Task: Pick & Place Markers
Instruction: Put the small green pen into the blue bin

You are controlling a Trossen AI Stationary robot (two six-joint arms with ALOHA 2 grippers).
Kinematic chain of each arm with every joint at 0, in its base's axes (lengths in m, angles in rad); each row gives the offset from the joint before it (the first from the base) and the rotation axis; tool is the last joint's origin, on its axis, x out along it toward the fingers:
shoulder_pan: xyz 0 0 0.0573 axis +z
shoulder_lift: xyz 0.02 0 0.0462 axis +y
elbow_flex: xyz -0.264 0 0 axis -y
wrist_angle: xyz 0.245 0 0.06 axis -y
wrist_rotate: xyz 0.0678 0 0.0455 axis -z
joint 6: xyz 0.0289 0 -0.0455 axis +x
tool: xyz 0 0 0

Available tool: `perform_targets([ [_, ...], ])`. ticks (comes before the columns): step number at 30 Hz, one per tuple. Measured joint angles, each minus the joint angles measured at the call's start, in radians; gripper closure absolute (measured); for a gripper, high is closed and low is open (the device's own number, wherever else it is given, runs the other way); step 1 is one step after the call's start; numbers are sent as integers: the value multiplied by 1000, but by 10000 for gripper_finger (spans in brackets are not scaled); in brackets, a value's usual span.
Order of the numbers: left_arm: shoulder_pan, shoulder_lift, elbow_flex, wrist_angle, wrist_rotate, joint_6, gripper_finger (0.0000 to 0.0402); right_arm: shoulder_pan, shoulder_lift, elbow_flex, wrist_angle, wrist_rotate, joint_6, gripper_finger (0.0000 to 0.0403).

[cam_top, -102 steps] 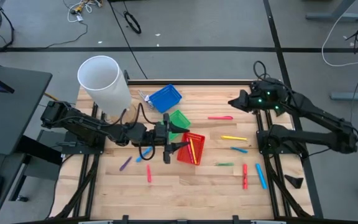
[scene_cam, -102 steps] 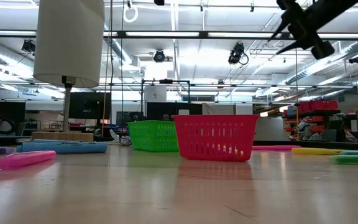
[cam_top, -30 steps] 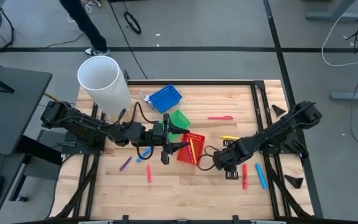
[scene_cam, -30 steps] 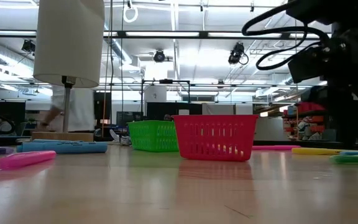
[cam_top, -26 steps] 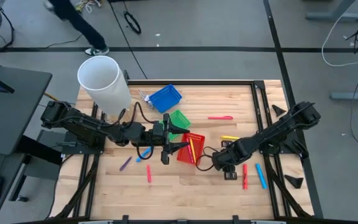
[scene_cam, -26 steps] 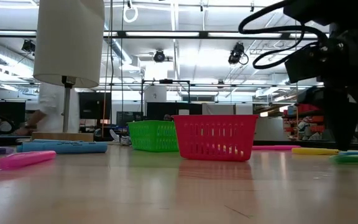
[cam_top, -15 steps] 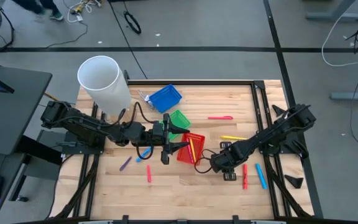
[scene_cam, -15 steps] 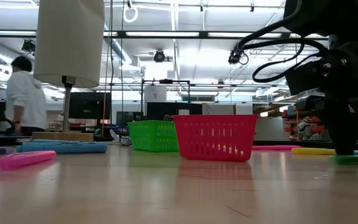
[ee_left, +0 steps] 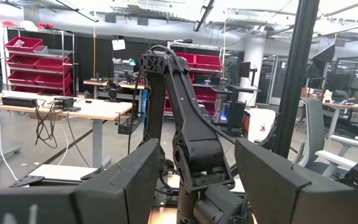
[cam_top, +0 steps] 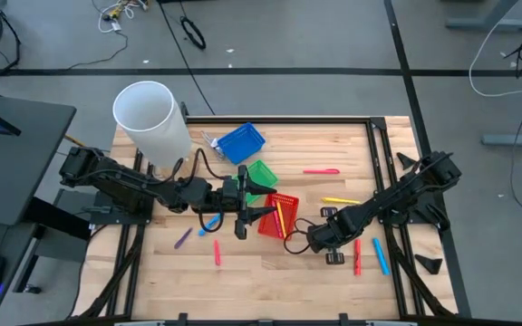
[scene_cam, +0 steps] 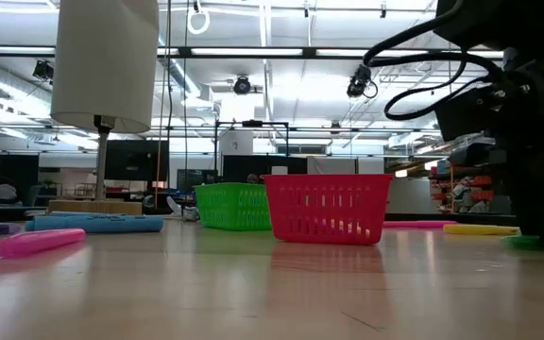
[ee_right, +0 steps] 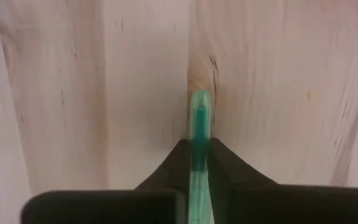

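While markers [cam_top: 280,217] fill red basket [cam_top: 269,224], others scatter

Carrying everything – a pale wooden table [cam_top: 270,272]. Sitting near its middle: blue basket [cam_top: 241,142], green basket [cam_top: 261,173] and red basket [cam_top: 279,215], in a row. Lying scattered – markers: pink [cam_top: 321,170], yellow [cam_top: 341,201], red [cam_top: 217,253], purple [cam_top: 183,237], blue [cam_top: 381,256].

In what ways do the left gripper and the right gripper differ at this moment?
The left gripper is open and empty beside the red basket; the right gripper is shut on a green marker. The left points level across the table, the right down at the wood. Both are dark, with two fingers.
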Motion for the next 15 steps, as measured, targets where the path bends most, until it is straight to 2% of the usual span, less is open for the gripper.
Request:
perform_targets([
  [9,0,0,0,0,0,0,184,0,-11,0,-20,-4,47,380],
  [15,0,0,0,0,0,0,184,-1,-115,-7,-105,-19,83,383],
])
